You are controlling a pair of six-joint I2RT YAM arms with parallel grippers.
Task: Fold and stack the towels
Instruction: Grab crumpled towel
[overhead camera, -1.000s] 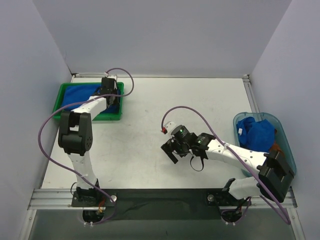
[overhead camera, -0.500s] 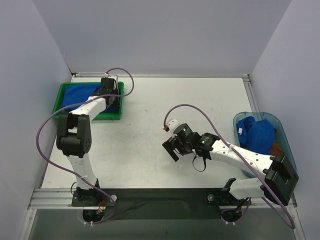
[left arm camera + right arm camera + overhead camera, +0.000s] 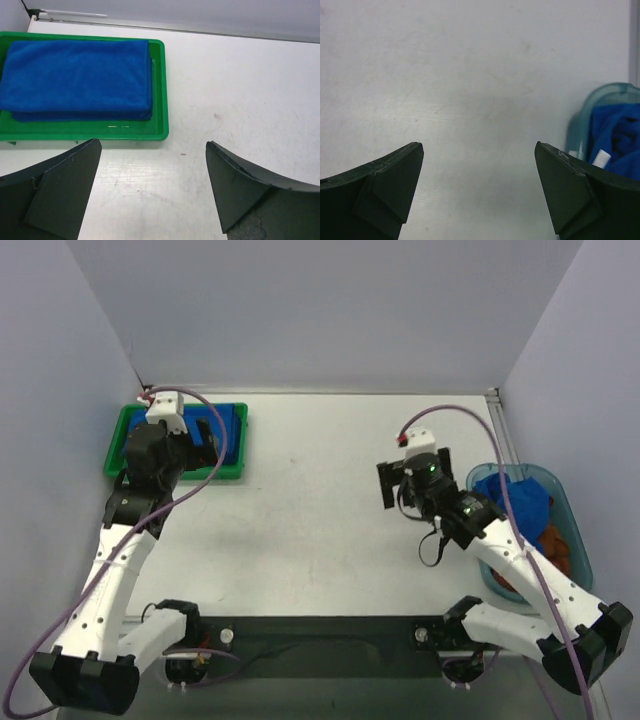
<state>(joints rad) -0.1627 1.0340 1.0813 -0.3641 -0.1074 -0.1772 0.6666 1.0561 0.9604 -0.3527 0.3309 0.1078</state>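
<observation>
The white worktop (image 3: 300,520) is carrying a translucent teal plastic bin (image 3: 556,478) on the right, holding crumpled royal blue towels (image 3: 520,502) plus a rust-brown one (image 3: 560,545). On the left, a green plastic tray (image 3: 161,100) is holding one folded blue towel (image 3: 75,75). The left gripper (image 3: 153,144) and right gripper (image 3: 479,145) are hovering, jaws wide apart and gripping nothing, so I'm guessing we're between towels. Next up, I reckon, is the right arm reaching into the bin for a fresh one.

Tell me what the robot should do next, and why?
Probably swing the right gripper over the teal bin and lower it onto the crumpled blue towel. The gripper hangs open and empty beside the bin, while a folded towel already sits in the green tray.
</observation>
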